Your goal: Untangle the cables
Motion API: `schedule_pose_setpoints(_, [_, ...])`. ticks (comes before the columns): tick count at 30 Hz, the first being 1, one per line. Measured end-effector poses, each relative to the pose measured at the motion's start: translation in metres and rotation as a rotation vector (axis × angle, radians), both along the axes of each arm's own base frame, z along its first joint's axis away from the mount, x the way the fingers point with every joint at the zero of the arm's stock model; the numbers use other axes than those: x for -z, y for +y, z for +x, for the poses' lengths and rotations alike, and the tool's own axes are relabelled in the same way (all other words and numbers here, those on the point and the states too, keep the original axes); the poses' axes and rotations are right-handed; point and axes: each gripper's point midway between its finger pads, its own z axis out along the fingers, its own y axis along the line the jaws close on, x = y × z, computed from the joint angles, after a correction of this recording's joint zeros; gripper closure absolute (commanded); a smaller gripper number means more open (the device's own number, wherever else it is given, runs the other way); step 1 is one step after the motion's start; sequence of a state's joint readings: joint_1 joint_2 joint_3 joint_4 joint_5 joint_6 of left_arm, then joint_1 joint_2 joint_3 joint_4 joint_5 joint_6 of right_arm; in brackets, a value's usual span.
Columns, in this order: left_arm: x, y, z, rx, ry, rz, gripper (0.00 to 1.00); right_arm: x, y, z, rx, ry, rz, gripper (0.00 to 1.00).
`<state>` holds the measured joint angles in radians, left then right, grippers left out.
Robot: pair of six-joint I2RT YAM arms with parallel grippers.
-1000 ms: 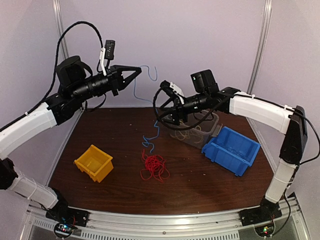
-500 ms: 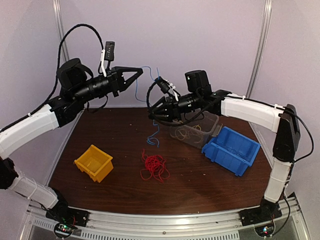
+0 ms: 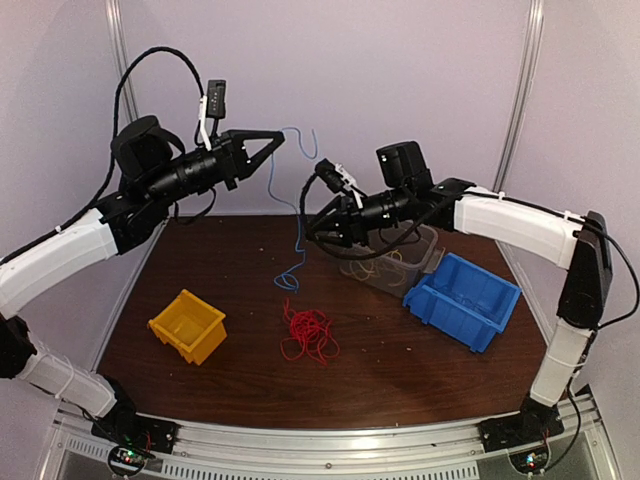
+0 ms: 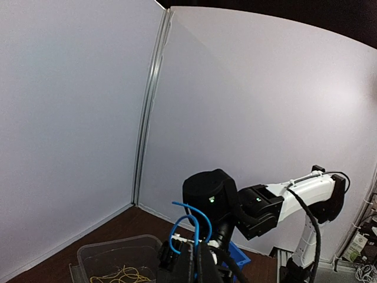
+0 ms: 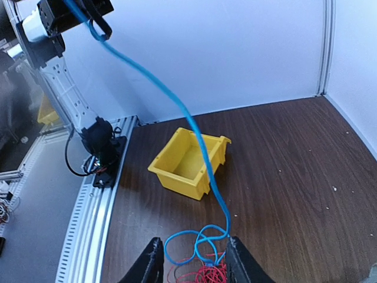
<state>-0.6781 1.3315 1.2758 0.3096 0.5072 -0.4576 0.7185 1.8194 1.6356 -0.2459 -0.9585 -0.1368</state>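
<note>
While the left end effector (image 3: 277, 139) pinches the blue cable (image 5: 207, 171) high in the air, the right end effector (image 3: 313, 228) narrows beside the hanging strand.

Compared with a second ago, the right end effector has shifted slightly left on the strand's 3 o'clock side and drawn in. Its fingers (image 5: 154, 262) stand apart with nothing visibly held, so I judge a second grip is being set up to pull the blue cable free. Its lower loops seem to reach the tabletop (image 3: 230, 260), just at 12 o'clock of the red cables (image 3: 308, 335); whether they are snagged there is too fine to tell. Yellow cables (image 3: 380, 268) lie in the clear tub (image 3: 425, 245). From the left wrist only the cable's top loop shows, and the pinch is at the bottom edge.
</note>
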Motion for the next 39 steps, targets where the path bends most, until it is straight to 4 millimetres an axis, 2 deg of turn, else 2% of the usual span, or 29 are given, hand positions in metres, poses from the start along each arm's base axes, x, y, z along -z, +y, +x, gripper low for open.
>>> schedule_pose_setpoints(3, [0.0, 0.001, 0.003, -0.019, 0.008, -0.005, 1.0, 0.001, -0.018, -0.008, 0.042, -0.06, -0.048, 0.44])
schedule_pose_setpoints(5, [0.001, 0.001, 0.004, -0.02, 0.014, -0.006, 1.0, -0.007, -0.03, -0.014, 0.067, -0.101, -0.06, 0.36])
schedule_pose_setpoints(9, [0.003, -0.004, 0.004, -0.004, 0.028, -0.012, 1.0, -0.027, -0.037, -0.017, 0.088, -0.179, -0.039, 0.3])
schedule_pose_setpoints(13, [0.004, -0.01, 0.001, 0.022, 0.039, -0.018, 1.0, -0.015, -0.026, -0.011, 0.077, -0.164, -0.052, 0.31])
schedule_pose_setpoints(16, [0.005, -0.012, -0.002, 0.033, 0.046, -0.018, 1.0, 0.001, -0.009, -0.006, 0.058, -0.146, -0.069, 0.4])
schedule_pose_setpoints(18, [0.004, -0.013, -0.003, 0.037, 0.045, -0.02, 1.0, 0.011, 0.001, -0.007, 0.042, -0.121, -0.075, 0.65])
schedule_pose_setpoints(20, [0.004, -0.013, -0.003, 0.038, 0.047, -0.021, 1.0, 0.015, 0.006, -0.008, 0.031, -0.108, -0.073, 0.98])
schedule_pose_setpoints(24, [0.003, -0.012, -0.003, 0.028, 0.046, -0.024, 1.0, 0.009, 0.009, -0.009, 0.034, -0.099, -0.051, 1.0])
schedule_pose_setpoints(26, [0.002, -0.01, -0.002, 0.014, 0.043, -0.025, 0.9, 0.005, 0.006, -0.008, 0.043, -0.103, -0.041, 1.0])
schedule_pose_setpoints(30, [0.013, -0.007, 0.004, -0.027, 0.049, -0.013, 0.64, 0.002, -0.015, -0.007, 0.074, -0.099, -0.047, 1.0])
schedule_pose_setpoints(33, [0.039, -0.008, 0.011, -0.052, 0.087, 0.023, 0.55, 0.0, -0.046, -0.001, 0.127, -0.089, -0.058, 1.0])
schedule_pose_setpoints(35, [0.055, -0.008, 0.015, -0.07, 0.112, 0.045, 0.48, -0.001, -0.075, 0.008, 0.186, -0.079, -0.069, 1.0])
schedule_pose_setpoints(39, [0.087, -0.008, 0.02, -0.098, 0.151, 0.09, 0.47, -0.003, -0.134, 0.028, 0.318, -0.079, -0.09, 1.0])
